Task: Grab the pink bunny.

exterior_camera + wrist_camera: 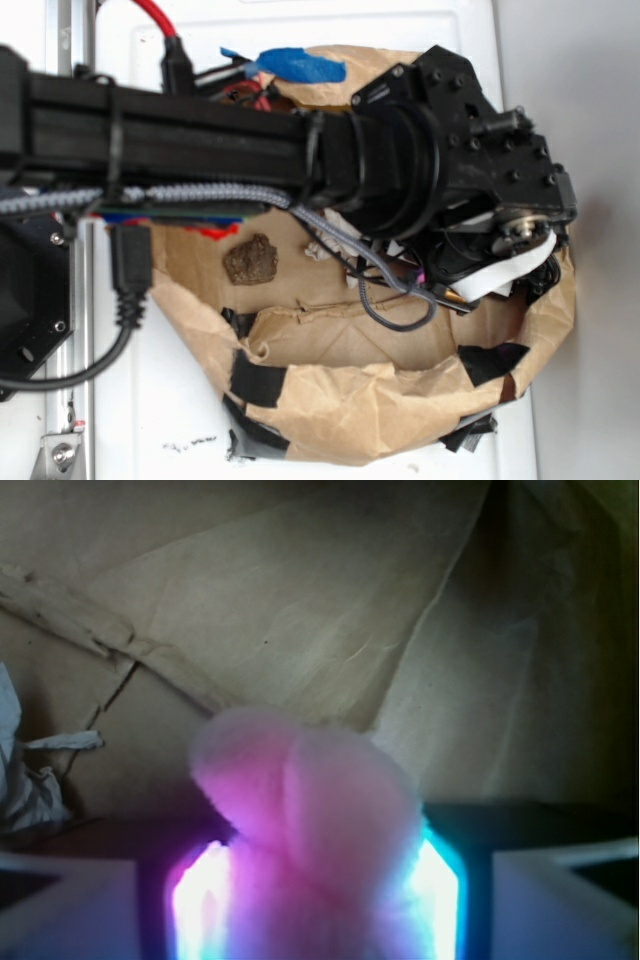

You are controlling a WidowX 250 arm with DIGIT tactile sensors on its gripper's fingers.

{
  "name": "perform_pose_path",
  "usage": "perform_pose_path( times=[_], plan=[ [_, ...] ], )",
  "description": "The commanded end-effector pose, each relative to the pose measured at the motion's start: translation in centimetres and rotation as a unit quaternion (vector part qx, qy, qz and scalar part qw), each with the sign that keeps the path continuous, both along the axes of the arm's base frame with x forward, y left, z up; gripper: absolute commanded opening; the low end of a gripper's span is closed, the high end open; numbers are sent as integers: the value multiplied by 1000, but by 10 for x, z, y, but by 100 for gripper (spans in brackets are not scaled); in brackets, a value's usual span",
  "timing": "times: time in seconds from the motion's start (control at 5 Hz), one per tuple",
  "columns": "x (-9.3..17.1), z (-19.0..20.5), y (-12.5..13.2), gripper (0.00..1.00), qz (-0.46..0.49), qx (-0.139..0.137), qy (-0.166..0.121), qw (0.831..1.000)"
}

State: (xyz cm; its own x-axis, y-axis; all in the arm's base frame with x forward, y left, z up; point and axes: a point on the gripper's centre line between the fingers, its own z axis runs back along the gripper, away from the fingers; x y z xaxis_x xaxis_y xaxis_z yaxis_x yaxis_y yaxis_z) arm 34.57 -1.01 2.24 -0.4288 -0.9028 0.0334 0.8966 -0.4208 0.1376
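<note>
**Bunny between the fingers, inside the paper bag**

In the wrist view the pink bunny (310, 840) fills the gap between the two white fingers (65, 905) of the gripper (315, 910), its ears pointing up; the pads look pressed against its fluffy sides, lit by glowing light. Behind it lies creased brown paper (300, 610), with a scrap of white paper (25, 770) at the left edge. From outside, the black arm (200, 140) reaches over the bag (340, 400), hiding the bunny. A brown lump (250, 260) sits on the bag floor; blue tape (300, 65) marks the far rim.
</note>
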Motion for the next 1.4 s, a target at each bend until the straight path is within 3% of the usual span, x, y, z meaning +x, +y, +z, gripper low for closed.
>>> perform_pose_path(
  times=[0.0,0.4,0.6,0.8,1.0,1.2],
  plan=[
    [12,14,27,0,19,5,-49,999],
    [-32,79,8,0,122,-48,-20,991],
    [-61,119,-14,0,145,-42,-37,988],
    [-82,145,-42,0,215,-45,-6,976],
    [-90,159,-51,0,339,-40,106,934],
    [-94,167,-46,0,451,-69,152,877]
  ],
)
